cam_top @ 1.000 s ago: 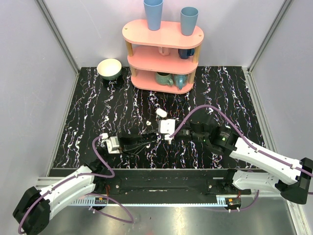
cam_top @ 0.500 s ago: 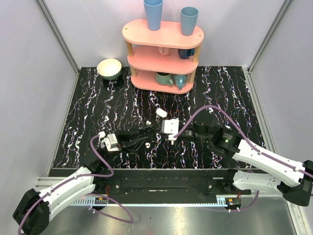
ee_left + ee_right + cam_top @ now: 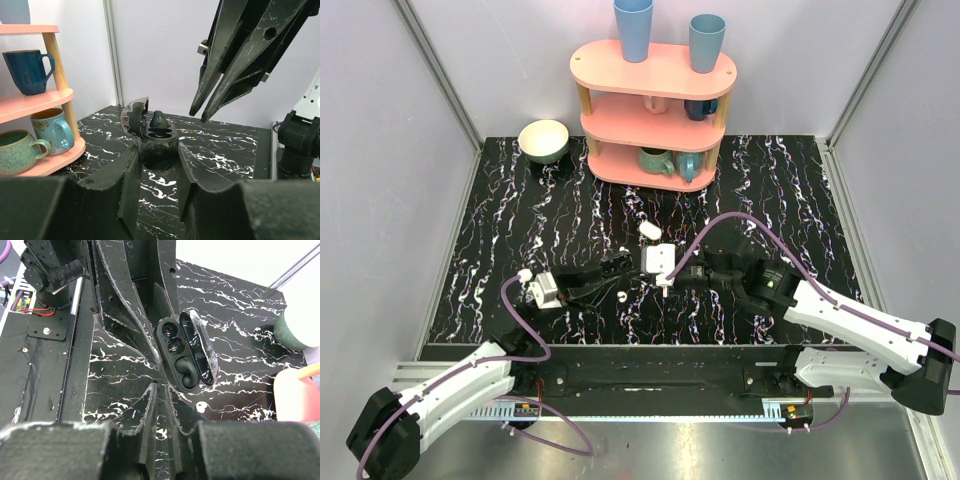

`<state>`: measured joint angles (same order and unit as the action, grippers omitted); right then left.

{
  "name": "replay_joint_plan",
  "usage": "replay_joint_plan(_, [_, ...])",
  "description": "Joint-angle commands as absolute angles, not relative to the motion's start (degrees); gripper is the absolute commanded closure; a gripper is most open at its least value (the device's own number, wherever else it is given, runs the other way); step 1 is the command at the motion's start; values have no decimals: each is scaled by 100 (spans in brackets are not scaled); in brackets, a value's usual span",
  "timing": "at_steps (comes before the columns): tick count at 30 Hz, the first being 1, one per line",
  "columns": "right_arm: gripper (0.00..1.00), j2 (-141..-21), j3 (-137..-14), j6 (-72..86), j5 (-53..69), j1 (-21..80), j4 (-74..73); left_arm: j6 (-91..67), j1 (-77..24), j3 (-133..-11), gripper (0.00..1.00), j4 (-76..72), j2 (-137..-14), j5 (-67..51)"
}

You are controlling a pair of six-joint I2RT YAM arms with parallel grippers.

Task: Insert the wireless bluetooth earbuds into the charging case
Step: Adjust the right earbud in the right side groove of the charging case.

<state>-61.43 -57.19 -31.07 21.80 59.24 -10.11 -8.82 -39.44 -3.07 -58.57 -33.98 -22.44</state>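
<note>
1. Left gripper [image 3: 157,149]: my fingers [image 3: 131,170] are clamped on the charging case [image 3: 159,141], one on each side of its dark body.
2. I hold the case upright over the middle of the worktop [image 3: 790,200], a little nearer the near edge than the far one. I cannot tell whether its underside touches the surface.
3. The lid [image 3: 134,115] is hinged open and leans toward the shelf side.
4. One dark earbud [image 3: 158,120] stands in a well of the case and pokes up above the rim. In the right wrist view the wells all look dark and glossy, and I cannot sort out which are filled.
5. Right gripper [image 3: 160,389]: the jaws are almost together, with a thin slit between them. I cannot tell whether anything is pinched there. The tips hang just beside the open top of the case, apart from it.
6. A white oval piece [image 3: 649,230] lies on the worktop just past my grippers, toward the far edge. Two white specks [image 3: 621,296] lie close by my left gripper.
7. A pink shelf [image 3: 655,70] stands at the middle of the far edge, with mugs [image 3: 47,132] on its lower tiers and two blue cups [image 3: 633,28] on top.
8. A bowl [image 3: 543,140] sits near the far-left corner.
</note>
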Motion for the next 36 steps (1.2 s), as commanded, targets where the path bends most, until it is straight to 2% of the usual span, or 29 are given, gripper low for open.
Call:
replay_joint_plan(1, [82, -6222, -5906, -3023, 2355, 5906, -651, -809, -3964, -255, 100, -6275, -3498, -2513])
replay_joint_plan(12, [82, -6284, -5897, -3085, 2259, 5898, -554, -809, -3955, -360, 100, -6337, -3603, -2900])
replay_joint_plan(21, [87, -6504, -5906, -3032, 2329, 5906, -685, -905, -3955, -440, 100, -6557, -3736, -3269])
replay_joint_plan(26, [95, -6477, -5915, -3059, 2461, 5906, -852, -888, -3955, -396, 100, -6609, -3691, -3147])
replay_joint_plan(36, [93, -6372, -5968, -3006, 2734, 5906, -1028, -888, -3955, -220, 100, -6653, -3568, -2603])
